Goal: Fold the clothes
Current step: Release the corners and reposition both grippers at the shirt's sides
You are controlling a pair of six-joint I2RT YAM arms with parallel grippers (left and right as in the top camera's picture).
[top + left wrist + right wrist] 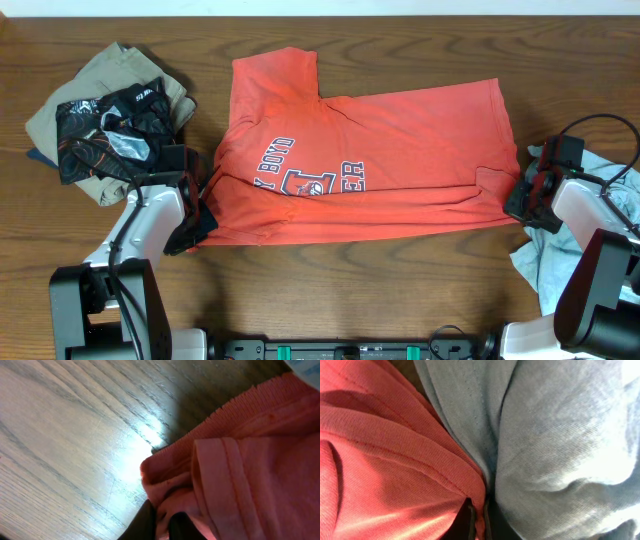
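Note:
An orange-red T-shirt (370,150) with white lettering lies spread on the wooden table (360,280), its bottom part folded up. My left gripper (200,205) is shut on the shirt's left edge; the left wrist view shows orange fabric (240,460) pinched between the dark fingers (162,527). My right gripper (522,195) is shut on the shirt's right edge; the right wrist view shows a red hem (395,460) between the fingers (479,520), with light blue cloth (560,440) beside it.
A pile of clothes (105,120), khaki with a black printed garment on top, lies at the far left. A light blue garment (590,230) lies at the right edge, under the right arm.

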